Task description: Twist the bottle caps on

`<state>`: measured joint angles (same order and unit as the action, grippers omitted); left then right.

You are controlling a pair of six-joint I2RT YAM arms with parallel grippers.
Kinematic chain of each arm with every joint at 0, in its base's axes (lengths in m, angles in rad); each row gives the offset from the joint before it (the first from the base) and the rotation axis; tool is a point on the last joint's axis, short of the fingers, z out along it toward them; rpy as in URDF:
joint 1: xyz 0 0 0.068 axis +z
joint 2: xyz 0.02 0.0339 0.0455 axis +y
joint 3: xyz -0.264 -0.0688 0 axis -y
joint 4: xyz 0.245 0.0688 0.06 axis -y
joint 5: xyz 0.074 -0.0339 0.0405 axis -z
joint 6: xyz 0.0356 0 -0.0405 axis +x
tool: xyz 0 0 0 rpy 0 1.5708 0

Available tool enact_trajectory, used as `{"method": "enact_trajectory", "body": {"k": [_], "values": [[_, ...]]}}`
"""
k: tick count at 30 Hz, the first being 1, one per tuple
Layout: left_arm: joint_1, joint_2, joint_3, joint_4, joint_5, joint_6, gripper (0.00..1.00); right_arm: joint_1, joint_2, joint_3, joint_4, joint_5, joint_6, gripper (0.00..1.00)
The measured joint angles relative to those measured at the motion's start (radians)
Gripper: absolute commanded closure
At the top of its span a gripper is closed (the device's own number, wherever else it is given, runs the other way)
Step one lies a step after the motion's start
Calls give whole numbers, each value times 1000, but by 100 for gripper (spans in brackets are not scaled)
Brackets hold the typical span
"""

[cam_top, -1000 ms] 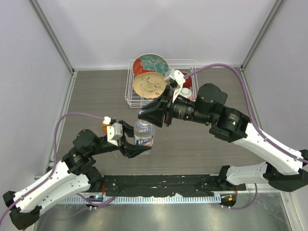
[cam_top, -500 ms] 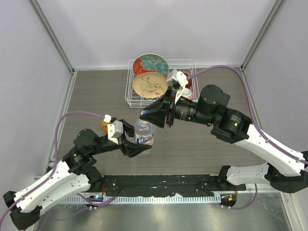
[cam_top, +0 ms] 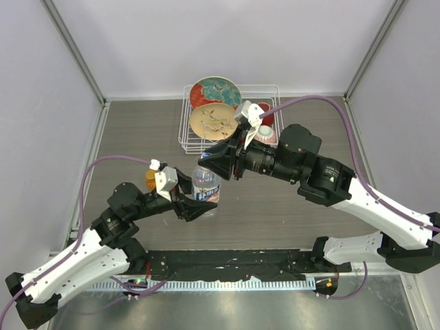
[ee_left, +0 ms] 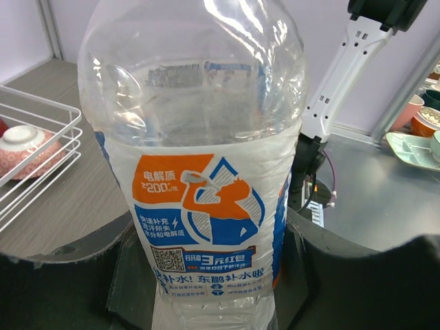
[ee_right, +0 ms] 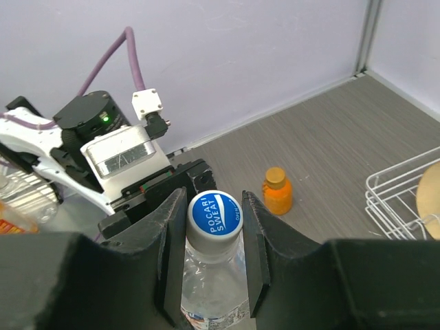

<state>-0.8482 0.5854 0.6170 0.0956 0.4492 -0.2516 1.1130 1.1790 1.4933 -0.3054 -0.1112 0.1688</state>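
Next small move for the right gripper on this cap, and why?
Likely twist the right gripper clockwise a part-turn: its fingers pinch the cap seated on the bottle, and the left gripper clamps the bottle's body.

squat bottle (cam_top: 150, 177) left of water bottle (cam_top: 205, 187), rack (cam_top: 183, 130) behind both

clear bottle (ee_left: 192, 82), orange-blue label (ee_left: 199, 213), blue-white cap (ee_right: 215, 215), orange bottle (ee_right: 277, 192), grey wood-grain table (cam_top: 137, 137)

You're in a robot lab cell: plain pale wall panels (cam_top: 227, 41) in metal framing (cam_top: 74, 51) box in a wood-grain tabletop (cam_top: 137, 130), with the left arm (cam_top: 82, 254) and right arm (cam_top: 371, 199) bolted along its near edge.
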Motion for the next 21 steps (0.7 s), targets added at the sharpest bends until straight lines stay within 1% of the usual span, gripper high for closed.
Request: {"method": "enact_trajectory", "body": {"k": [11, 17, 21], "values": [[0, 28, 0, -3, -91, -7, 100, 10, 20, -18, 12, 151, -13, 99], [2, 45, 2, -4, -160, -3, 100, 50, 26, -66, 93, 298, -2, 99], [1, 58, 2, -3, -220, 15, 100, 90, 44, -75, 117, 432, -1, 99]]}}
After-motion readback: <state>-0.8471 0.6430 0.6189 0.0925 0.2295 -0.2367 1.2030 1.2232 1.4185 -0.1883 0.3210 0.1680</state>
